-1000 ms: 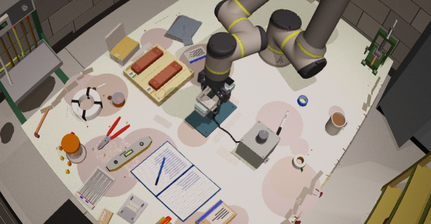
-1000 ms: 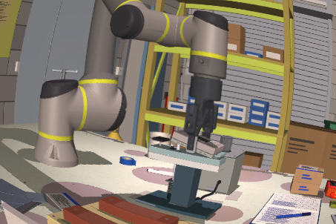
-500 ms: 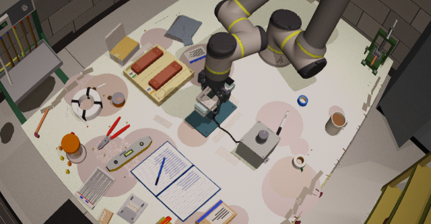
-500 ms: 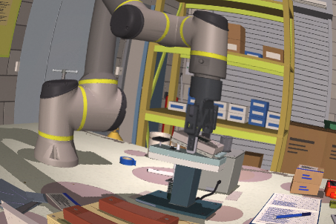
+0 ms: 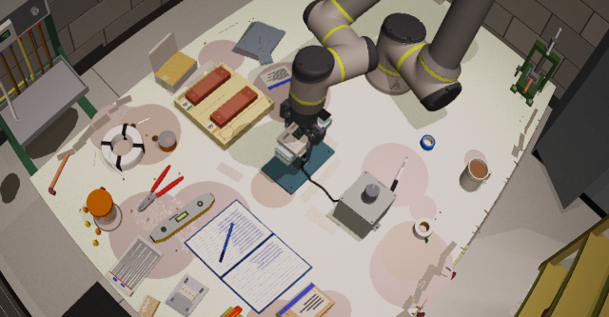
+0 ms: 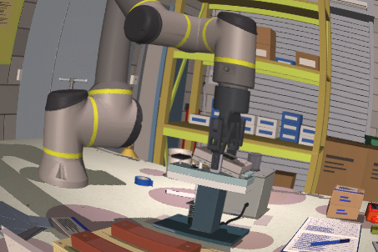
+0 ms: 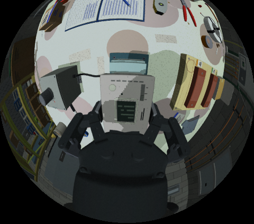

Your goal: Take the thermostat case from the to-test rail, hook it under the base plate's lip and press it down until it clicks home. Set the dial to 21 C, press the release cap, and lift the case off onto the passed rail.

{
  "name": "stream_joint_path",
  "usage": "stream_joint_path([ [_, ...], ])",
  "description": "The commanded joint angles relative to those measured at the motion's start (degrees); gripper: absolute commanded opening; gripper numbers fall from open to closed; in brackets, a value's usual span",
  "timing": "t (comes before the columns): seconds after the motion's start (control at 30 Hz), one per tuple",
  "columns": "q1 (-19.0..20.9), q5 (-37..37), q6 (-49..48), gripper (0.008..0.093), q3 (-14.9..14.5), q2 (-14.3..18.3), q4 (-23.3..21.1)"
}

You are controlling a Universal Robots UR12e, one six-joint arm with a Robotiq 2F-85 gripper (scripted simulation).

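The thermostat case (image 7: 127, 102) sits tilted on the base plate (image 6: 210, 177), which stands on a dark post over a teal foot (image 5: 297, 164). My gripper (image 6: 220, 165) straddles the case from above, its fingers closing in on the case's two sides and stopped against them. The case is pale grey with a dark vented panel and a small round mark near one corner. The two red-brown rails (image 5: 221, 95) lie on a yellow board to the left of the stand. Both rails are bare.
Behind the stand is yellow shelving with boxes (image 6: 278, 125). A grey control box with a knob (image 5: 364, 203) sits right of the stand, cabled to it. An open notebook (image 5: 247, 252), a level (image 5: 183, 217) and pliers (image 5: 159, 188) lie in front.
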Motion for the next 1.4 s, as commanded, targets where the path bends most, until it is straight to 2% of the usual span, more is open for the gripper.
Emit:
stream_joint_path([
  [0.0,-0.01,-0.02,0.0,0.0759,-0.03,0.0,-0.02],
  [0.07,-0.01,-0.02,0.0,0.0745,-0.03,0.0,-0.02],
  [1.17,-0.01,-0.02,0.0,0.0085,-0.03,0.0,-0.02],
  [1.37,-0.01,-0.02,0.0,0.008,-0.03,-0.01,-0.02],
])
